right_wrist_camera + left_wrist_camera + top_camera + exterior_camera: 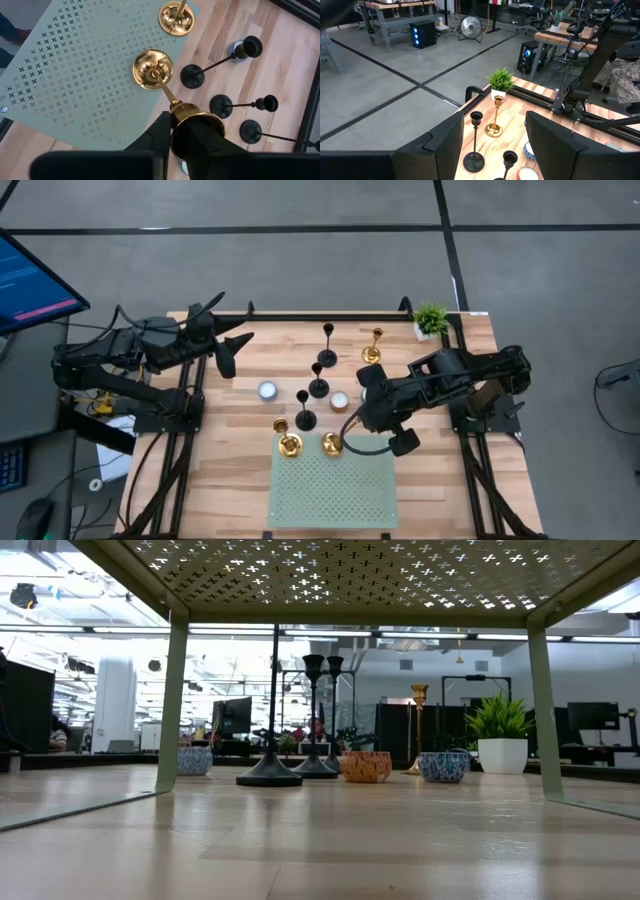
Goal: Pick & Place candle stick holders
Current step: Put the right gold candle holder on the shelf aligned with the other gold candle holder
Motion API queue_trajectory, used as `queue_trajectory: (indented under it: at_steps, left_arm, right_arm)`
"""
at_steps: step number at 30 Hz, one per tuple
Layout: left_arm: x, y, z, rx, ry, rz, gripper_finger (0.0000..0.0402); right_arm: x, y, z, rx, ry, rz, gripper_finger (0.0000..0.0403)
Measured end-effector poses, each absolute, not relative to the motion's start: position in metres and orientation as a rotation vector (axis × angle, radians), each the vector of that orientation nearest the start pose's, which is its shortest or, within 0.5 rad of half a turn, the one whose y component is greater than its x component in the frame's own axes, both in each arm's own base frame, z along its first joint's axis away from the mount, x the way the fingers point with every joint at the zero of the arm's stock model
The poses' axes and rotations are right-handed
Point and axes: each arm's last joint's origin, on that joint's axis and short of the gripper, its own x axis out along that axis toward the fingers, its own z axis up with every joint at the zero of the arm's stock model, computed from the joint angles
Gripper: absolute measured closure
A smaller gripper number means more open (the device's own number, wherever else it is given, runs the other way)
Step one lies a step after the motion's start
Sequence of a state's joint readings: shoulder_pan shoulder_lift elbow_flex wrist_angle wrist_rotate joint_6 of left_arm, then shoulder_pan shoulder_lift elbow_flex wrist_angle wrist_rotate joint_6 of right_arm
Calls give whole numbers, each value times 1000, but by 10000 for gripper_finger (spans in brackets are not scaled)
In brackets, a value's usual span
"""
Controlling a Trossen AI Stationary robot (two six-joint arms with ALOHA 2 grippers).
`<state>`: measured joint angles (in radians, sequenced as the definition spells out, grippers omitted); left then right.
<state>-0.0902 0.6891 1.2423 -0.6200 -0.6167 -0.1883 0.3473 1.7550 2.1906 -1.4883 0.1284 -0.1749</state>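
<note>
While the right gripper [186, 131] hangs over the far edge of the green perforated shelf [330, 490], its fingers sit around the top cup of a gold candle holder [153, 70] whose round base is held tilted just above that shelf. The fingers are close against the cup and clamp it. A second gold holder [289, 445] stands on the same edge of the shelf, just beside the first. Past the shelf, three black holders [317, 385] stand on the wooden table [230, 480] in a loose line, with small bowls [267, 390] near them. A third gold holder [372, 352] stands farther back, near a small potted plant [431, 319]. The left gripper [225, 350] waits above the table's far left part, its fingers apart and holding nothing.
</note>
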Motion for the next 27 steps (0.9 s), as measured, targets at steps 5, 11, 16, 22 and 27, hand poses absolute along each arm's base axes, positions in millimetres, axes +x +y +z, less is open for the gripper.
queue_trajectory:
  at_steps: [5,11,16,22,27]
  left_arm:
    - [86,9,445,-160,14,530,188]
    - [86,9,445,-160,14,530,188]
    - [86,9,445,-161,13,530,188]
    - [86,9,445,-160,14,530,188]
    - [86,9,445,-160,14,531,188]
  right_arm:
    - [296,103,437,-407,1008,288,342]
    - [296,103,437,-407,1008,288,315]
    - [296,103,437,-406,1008,288,291]
    - [296,103,437,-405,1005,288,264]
    - [296,104,437,-400,1000,292,246]
